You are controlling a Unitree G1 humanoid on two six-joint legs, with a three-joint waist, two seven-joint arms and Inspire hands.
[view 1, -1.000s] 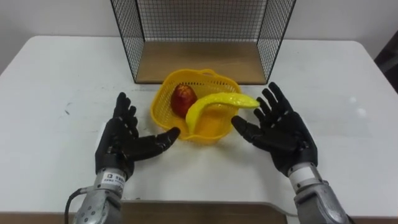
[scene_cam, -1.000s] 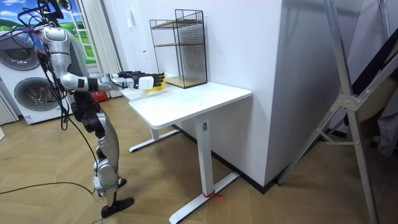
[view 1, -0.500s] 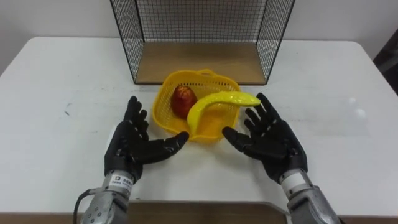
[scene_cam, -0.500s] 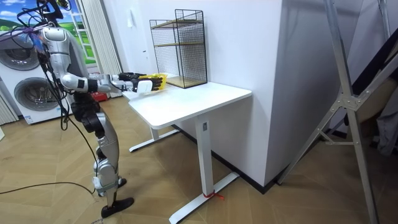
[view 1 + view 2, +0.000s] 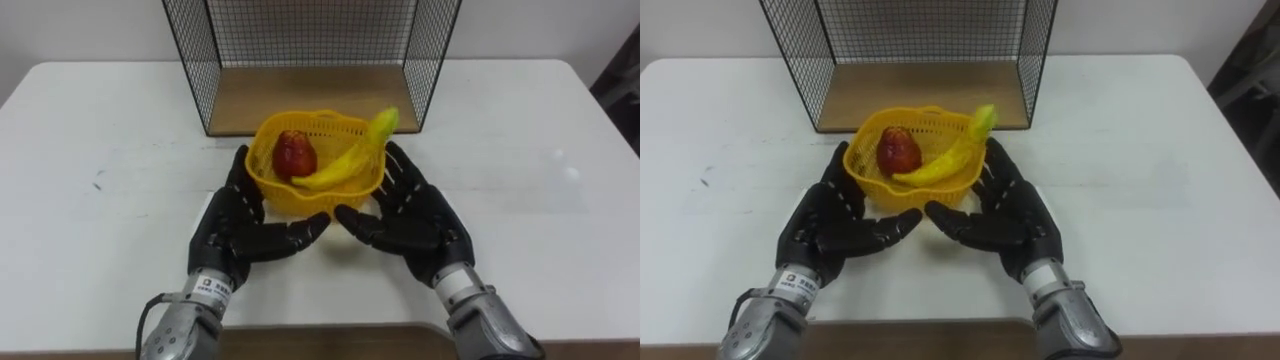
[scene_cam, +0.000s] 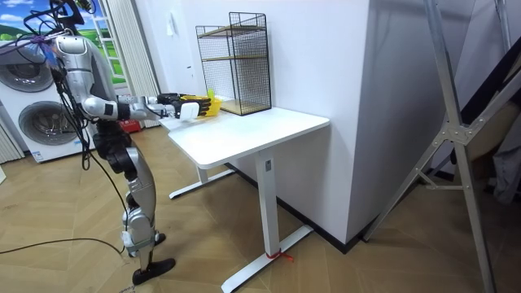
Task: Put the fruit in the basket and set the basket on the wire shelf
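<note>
On the counter (image 5: 90, 130), just in front of the shelf's (image 5: 300, 95) open side, sits the basket (image 5: 310, 202) with both fruits already inside: the apple (image 5: 294, 155) on its left, and the banana (image 5: 345, 162) lying across, its tip poking over the far right rim. The left hand (image 5: 235, 225) lies flat against the basket's left wall and the right hand (image 5: 415, 215) against its right wall. Both are spread open, fingers nearly straight and pointing toward the shelf, thumbs reaching in under the front edge. Neither hand closes round anything; the basket is simply cupped between the two palms. Whether it has left the counter I cannot tell.

The step in hand looks like the carry into the shelf. To do it well, both palms should press inward evenly, since the thin plastic wall will likely flex and could slip out of a one-sided squeeze. The thumbs should bear the weight from below. The lift need only clear the wooden floor of the shelf. Keep the basket level, so the banana does not roll out. Then move straight forward between the wire sides, minding the fingertips and the banana's raised tip.
</note>
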